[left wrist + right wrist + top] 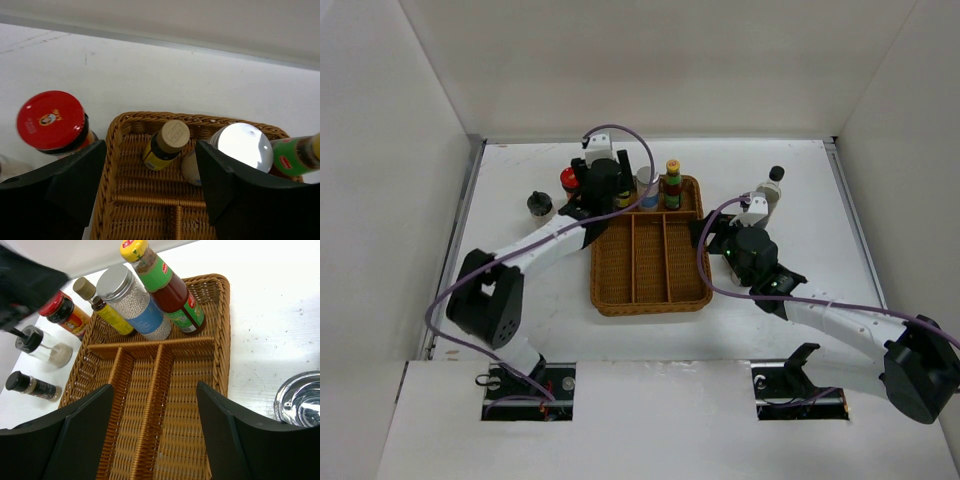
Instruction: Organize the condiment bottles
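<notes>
Three bottles stand in the far compartment of the wicker tray (610, 296): a tan-capped yellow-label bottle (167, 144), a silver-capped jar (135, 302) and a yellow-capped red sauce bottle (672, 185). A red-capped jar (51, 121) stands just outside the tray's far left corner, and a black-capped shaker (539, 205) is further left. A small black-capped bottle (32, 385) stands near it. My left gripper (150, 165) is open and empty, above the tray's far left corner. My right gripper (154, 390) is open and empty over the long compartments.
A black-capped bottle (773, 188) and a small pale container (753, 207) stand right of the tray. A shiny silver lid (300, 400) shows on the table by my right gripper. White walls enclose the table on three sides.
</notes>
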Robot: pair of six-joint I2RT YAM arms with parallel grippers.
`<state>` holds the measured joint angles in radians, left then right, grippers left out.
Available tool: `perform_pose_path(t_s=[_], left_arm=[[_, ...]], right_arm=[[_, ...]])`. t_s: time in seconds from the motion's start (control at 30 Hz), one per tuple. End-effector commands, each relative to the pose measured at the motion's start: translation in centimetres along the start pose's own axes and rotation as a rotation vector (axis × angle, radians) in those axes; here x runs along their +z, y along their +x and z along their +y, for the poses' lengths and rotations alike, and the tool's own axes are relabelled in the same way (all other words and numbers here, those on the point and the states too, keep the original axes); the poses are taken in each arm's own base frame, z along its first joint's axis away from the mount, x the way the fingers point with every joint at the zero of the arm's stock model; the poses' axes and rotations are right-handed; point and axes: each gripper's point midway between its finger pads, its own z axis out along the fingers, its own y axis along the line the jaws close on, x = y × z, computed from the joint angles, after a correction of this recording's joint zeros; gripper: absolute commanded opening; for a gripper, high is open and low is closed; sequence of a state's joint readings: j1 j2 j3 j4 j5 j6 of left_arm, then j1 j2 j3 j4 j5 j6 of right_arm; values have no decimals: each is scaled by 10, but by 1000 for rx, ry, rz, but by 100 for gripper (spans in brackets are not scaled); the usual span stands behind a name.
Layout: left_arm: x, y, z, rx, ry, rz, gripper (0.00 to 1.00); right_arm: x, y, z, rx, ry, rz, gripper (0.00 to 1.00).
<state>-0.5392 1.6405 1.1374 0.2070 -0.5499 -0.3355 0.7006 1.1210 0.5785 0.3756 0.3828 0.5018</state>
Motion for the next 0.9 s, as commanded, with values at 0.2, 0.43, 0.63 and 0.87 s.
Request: perform_pose_path(t_s=[0.2,0.43,0.63,0.87], left_arm=[[-60,-42,65,-109,-101,-131,71],[-29,-22,85,-103,-147,-39,74],[8,-16,88,-82,-169,0,78],[32,-13,92,-34,-203,14,78]], right_arm=[[2,-17,17,36,-56,-53,72],[6,-13,17,26,-56,-37,73],[6,-10,16,32,-55,-32,81],[10,-7,17,20,-54,-22,86]])
